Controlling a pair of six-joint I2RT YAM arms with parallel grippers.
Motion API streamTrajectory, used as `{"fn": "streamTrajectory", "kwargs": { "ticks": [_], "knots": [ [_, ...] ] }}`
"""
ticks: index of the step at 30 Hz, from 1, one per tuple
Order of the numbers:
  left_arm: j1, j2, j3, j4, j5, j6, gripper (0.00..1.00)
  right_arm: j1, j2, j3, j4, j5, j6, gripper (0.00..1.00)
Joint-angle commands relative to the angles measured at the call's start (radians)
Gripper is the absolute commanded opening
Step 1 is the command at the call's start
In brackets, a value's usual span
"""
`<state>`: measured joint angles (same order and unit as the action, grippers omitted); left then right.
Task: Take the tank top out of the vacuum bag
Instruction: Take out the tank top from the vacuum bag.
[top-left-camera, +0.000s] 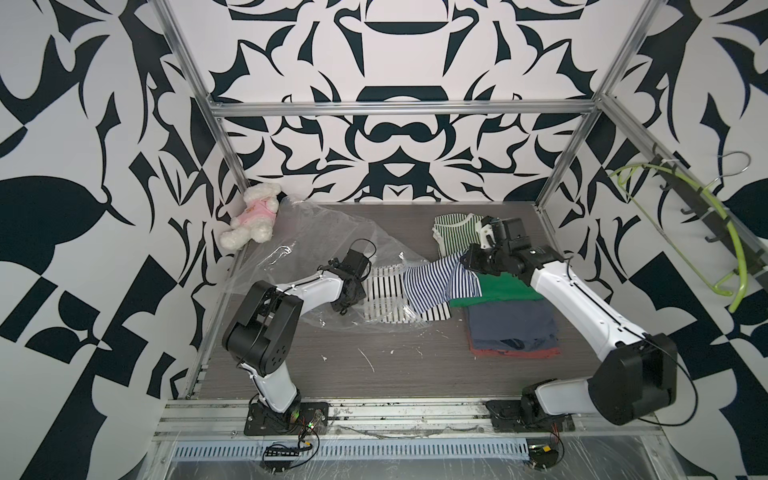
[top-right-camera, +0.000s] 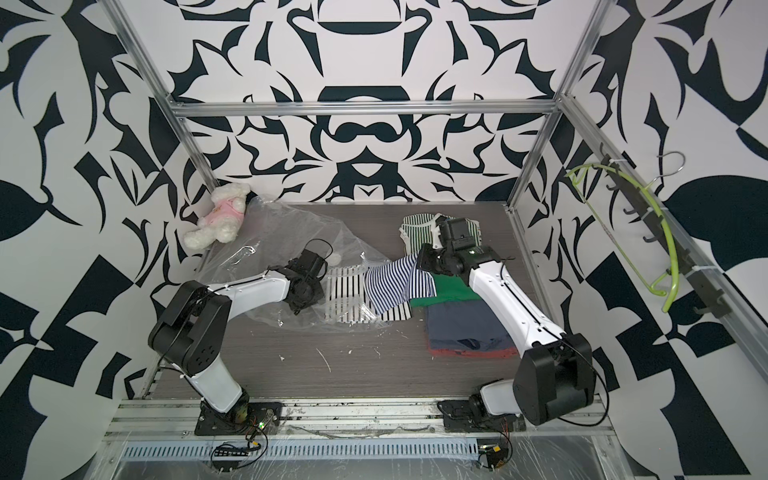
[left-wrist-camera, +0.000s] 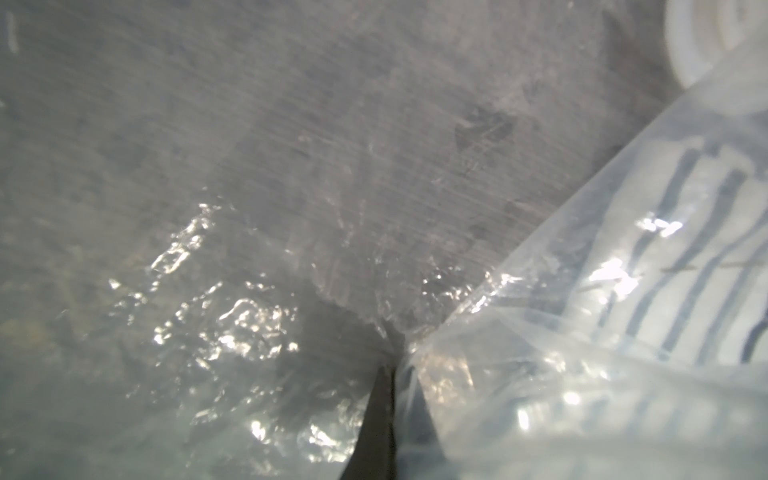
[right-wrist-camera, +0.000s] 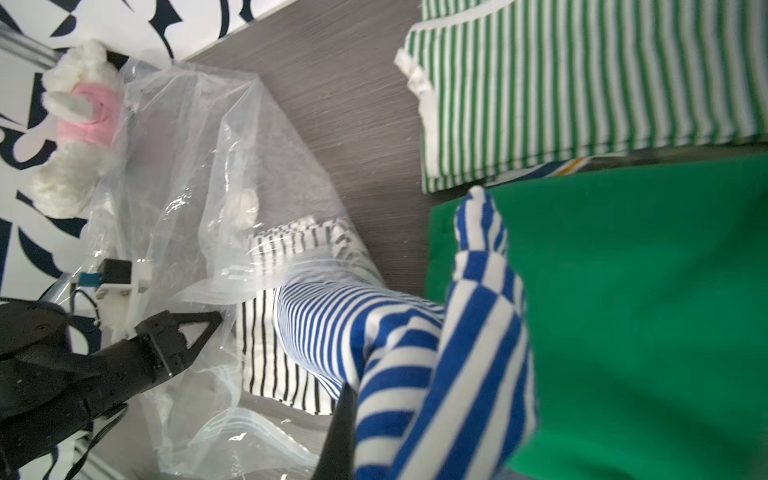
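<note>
Left claw: clenched on a gather of the bag film, low at the bag's near side; one dark finger shows under the plastic.
Writing: toy in the far-left corner has a print on its pink shirt, too small to read.
Bag: clear and crumpled, spread from the toy to mid-table; white valve near the left claw.
Tank top: blue and white stripes, stretched rightward from the bag's mouth; left end just under the film, the rest outside, crossing a green cloth.
Right claw: grasping the tank top's right end, above the green cloth.
Around: black-striped cloth in the bag, under the tank top; green-striped top behind the right claw; dark folded pile in front of the green cloth; hanger on the right wall.
</note>
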<state>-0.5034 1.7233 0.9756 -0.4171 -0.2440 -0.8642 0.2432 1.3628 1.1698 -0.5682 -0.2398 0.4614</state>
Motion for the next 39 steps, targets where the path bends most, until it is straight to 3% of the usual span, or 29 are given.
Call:
{"fn": "streamTrajectory", "kwargs": {
  "ticks": [1, 9, 16, 19, 23, 26, 33, 39],
  "knots": [
    [0.013, 0.009, -0.018, -0.063, -0.004, 0.007, 0.00, -0.050, -0.043, 0.076, -0.075, 0.102, -0.079, 0.00],
    [0.013, 0.010, -0.008, -0.073, -0.008, 0.016, 0.00, -0.223, -0.028, 0.125, -0.199, 0.177, -0.155, 0.00],
    [0.014, 0.022, 0.001, -0.072, -0.001, 0.016, 0.00, -0.294, 0.010, 0.109, -0.189, 0.272, -0.197, 0.00],
    [0.014, 0.029, 0.006, -0.066, 0.009, 0.016, 0.00, -0.314, 0.037, 0.058, -0.094, 0.258, -0.214, 0.12],
    [0.014, 0.034, 0.018, -0.069, 0.015, 0.020, 0.00, -0.344, 0.076, 0.042, -0.049, 0.254, -0.219, 0.54],
    [0.014, 0.037, 0.022, -0.067, 0.018, 0.026, 0.00, -0.358, 0.057, 0.049, -0.090, 0.286, -0.189, 0.72],
    [0.014, 0.059, 0.040, -0.057, 0.028, 0.038, 0.00, -0.417, -0.036, -0.070, -0.204, 0.366, -0.049, 0.87],
    [0.014, 0.061, 0.020, -0.043, 0.035, 0.037, 0.00, -0.559, -0.093, -0.203, -0.174, 0.114, 0.002, 0.88]
  ]
}}
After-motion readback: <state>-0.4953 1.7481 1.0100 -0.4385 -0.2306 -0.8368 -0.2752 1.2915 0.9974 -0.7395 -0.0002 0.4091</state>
